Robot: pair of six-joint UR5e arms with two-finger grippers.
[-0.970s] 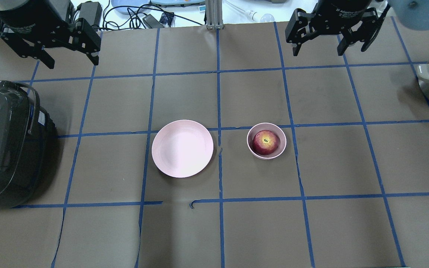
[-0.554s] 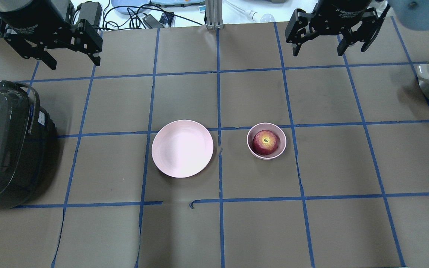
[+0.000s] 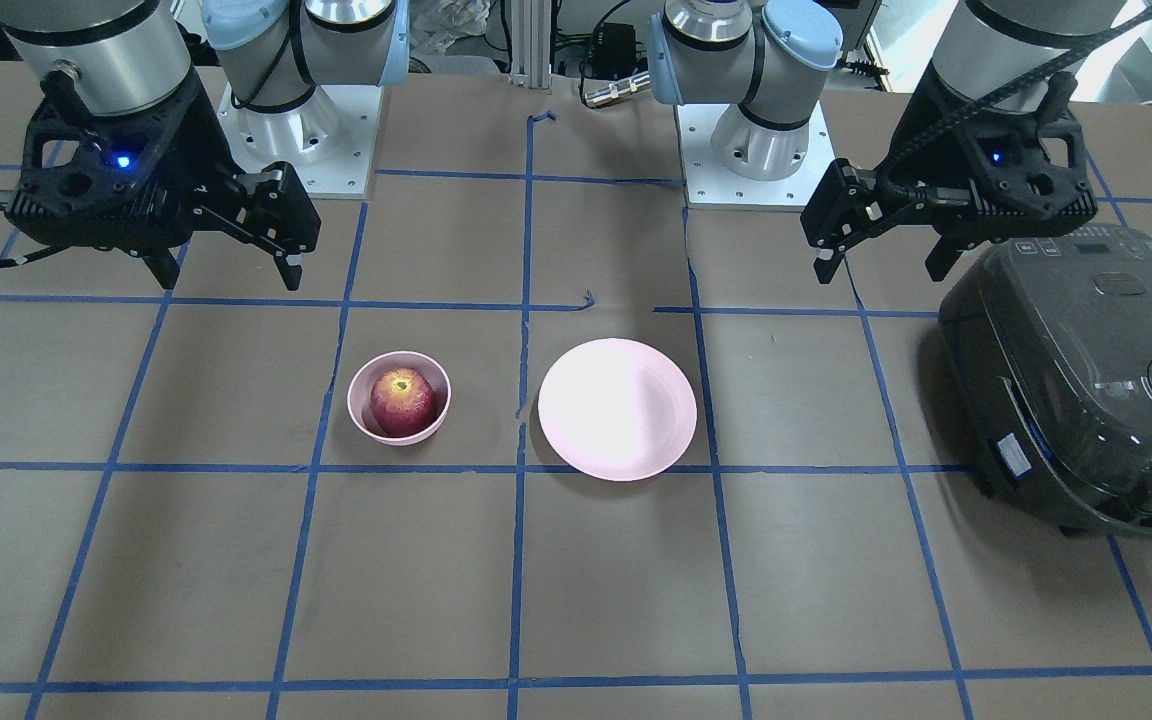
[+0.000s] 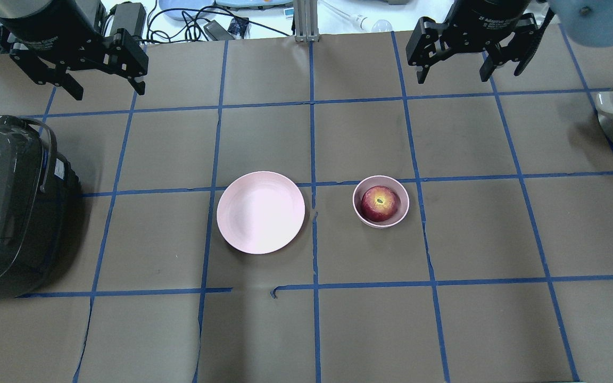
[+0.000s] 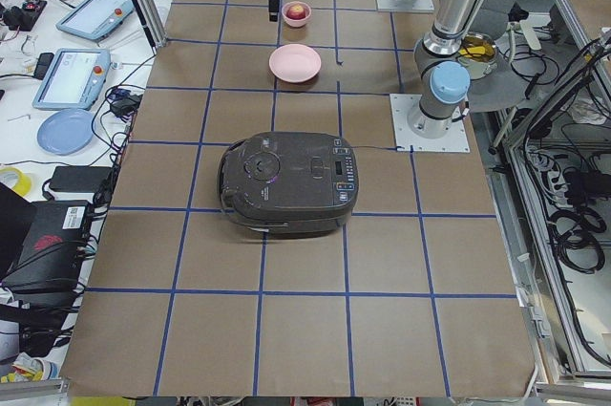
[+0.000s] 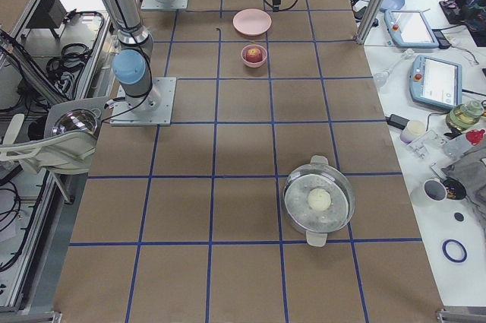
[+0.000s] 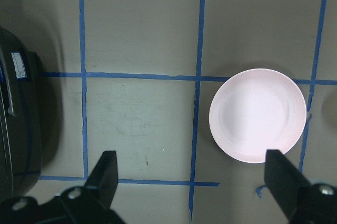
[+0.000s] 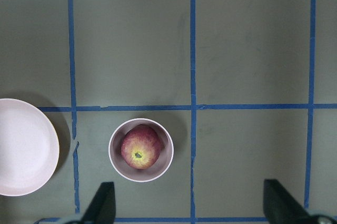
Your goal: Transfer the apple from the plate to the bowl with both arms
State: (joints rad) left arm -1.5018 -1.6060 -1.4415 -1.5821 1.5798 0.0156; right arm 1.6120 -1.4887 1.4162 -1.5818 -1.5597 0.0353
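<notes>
One red apple [image 4: 379, 203], yellow round its stem dimple, sits in the bowl [image 4: 404, 208] near the middle of the desk [image 4: 477, 229], beside the plate [image 4: 260, 212], and you'll see the left end effector [image 4: 107, 90] and right end effector [image 4: 453, 75] held high, both spread wide.

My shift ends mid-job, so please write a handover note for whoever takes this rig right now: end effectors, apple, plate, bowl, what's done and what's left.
Left end effector: open, empty, hanging well clear of the plate.
Right end effector: open, empty, hanging well clear of the bowl.
Apple: sitting in the bowl, stem dimple up.
Plate: empty, beside the bowl, not touching it.
Rice cooker: stands on the left arm's side, away from both dishes.
Done: the apple is in the bowl.
Left: the transfer looks finished; probably only parking the arms.
</notes>
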